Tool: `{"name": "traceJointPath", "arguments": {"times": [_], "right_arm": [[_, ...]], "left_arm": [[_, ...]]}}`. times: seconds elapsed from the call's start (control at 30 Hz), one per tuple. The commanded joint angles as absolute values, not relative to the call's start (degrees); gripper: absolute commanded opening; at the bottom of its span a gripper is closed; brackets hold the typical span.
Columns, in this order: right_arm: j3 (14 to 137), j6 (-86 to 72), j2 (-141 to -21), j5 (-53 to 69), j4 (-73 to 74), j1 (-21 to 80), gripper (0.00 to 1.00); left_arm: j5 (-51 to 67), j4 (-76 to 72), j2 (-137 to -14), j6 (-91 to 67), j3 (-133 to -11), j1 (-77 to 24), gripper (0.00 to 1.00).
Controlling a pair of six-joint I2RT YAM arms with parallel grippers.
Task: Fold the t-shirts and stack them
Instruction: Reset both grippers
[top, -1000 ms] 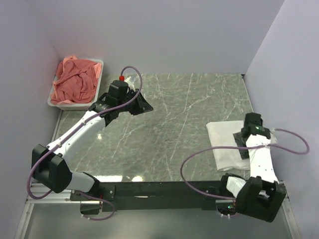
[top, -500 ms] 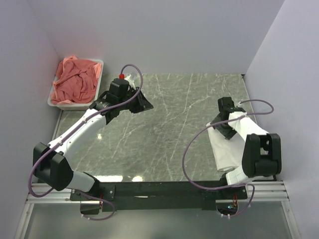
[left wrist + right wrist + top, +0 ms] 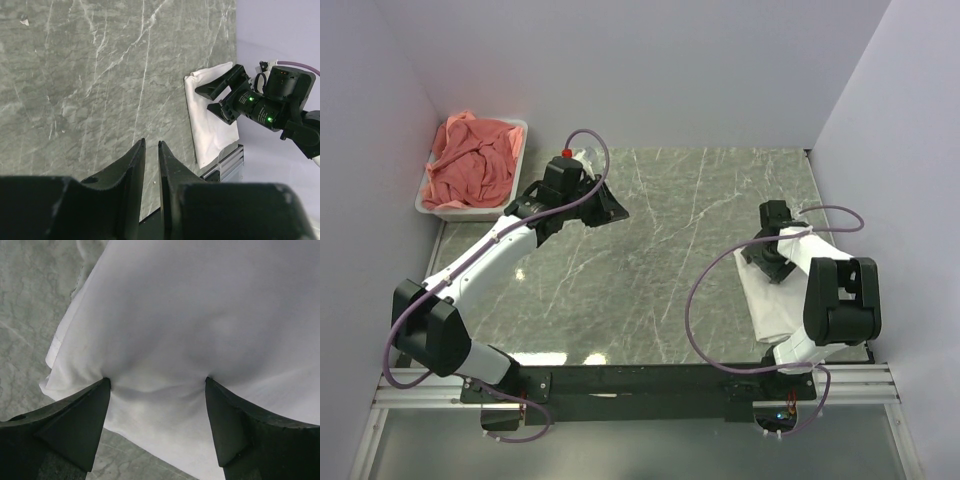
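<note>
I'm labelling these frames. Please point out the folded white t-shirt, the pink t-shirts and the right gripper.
folded white t-shirt point(image 3: 767, 300): top view, its bare left part.
pink t-shirts point(image 3: 470, 170): top view, middle of the heap.
right gripper point(image 3: 157, 382): right wrist view, midway between its fingertips.

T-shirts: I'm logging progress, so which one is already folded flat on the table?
The white t-shirt on the right, pressed by the right hand; the salmon-pink t-shirts lie crumpled in the white tub.
</note>
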State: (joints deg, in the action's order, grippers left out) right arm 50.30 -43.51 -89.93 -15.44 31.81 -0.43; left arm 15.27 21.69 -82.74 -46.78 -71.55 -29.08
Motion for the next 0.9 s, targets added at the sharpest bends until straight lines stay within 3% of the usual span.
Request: {"name": "traceJointPath", "arguments": {"times": [0.0,0.63,0.87], "right_arm": [[49.04,-41.49,-89.48,-15.30,29.62,-2.98,0.83],[47.63,-37.61,-87.45,-15.12,28.82,-7.03,0.83],[51.23,-37.18,-80.43,-16.43,34.44,-5.98,0.84]], "left_arm": [[14.77,19.60,-82.35,-47.55,-72.69,-29.27,0.22],[14.33,18.90,-82.71,-48.60,-71.98,-29.36,0.22],[12.49,21.35,-80.69,-47.99,-72.94,-29.36,0.23]]}}
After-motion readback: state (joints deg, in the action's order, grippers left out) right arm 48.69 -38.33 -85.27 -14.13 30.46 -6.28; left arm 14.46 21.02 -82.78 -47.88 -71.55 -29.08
